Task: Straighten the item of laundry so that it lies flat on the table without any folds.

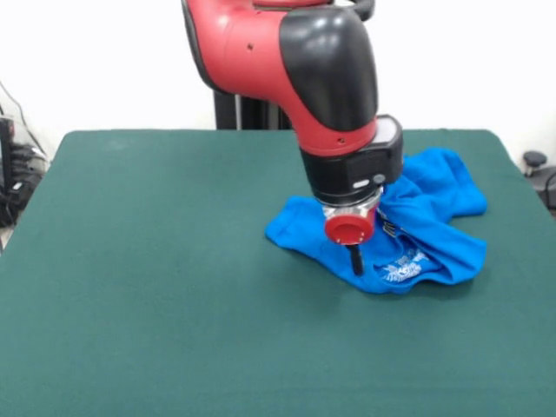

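Note:
The item of laundry point(434, 217) is a bright blue T-shirt lying crumpled on the right half of the table point(156, 278). Folds run through it and part of a white print shows at its near edge. The red and black arm comes down over the shirt's left part. My gripper point(355, 261) reaches down onto the cloth near the print. Only a thin dark tip shows below the red wrist, so its state is unclear. The arm hides the middle of the shirt.
The dark green cloth spreads wide to the left of and in front of the shirt. Cables and dark equipment point(13, 174) lie off the table's left edge. A small dark object point(534, 161) stands beyond the right edge.

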Tool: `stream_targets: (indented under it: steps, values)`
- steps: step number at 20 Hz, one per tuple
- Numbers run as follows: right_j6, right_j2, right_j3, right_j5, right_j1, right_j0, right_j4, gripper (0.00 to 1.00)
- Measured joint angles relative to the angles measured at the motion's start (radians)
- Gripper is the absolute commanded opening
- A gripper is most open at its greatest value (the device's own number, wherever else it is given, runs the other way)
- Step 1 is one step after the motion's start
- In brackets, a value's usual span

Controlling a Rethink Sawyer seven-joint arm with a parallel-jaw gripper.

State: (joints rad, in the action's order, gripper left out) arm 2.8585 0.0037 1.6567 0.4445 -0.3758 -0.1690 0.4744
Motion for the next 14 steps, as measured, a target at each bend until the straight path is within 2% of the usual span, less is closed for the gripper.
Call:
stream_targets:
  steps: [6, 14]
  values:
    - [0.0, 0.095, 0.037, -0.028, -0.011, -0.099, -0.055, 1.0]
    - [0.0, 0.171, 0.062, -0.028, -0.034, -0.154, -0.108, 1.0]
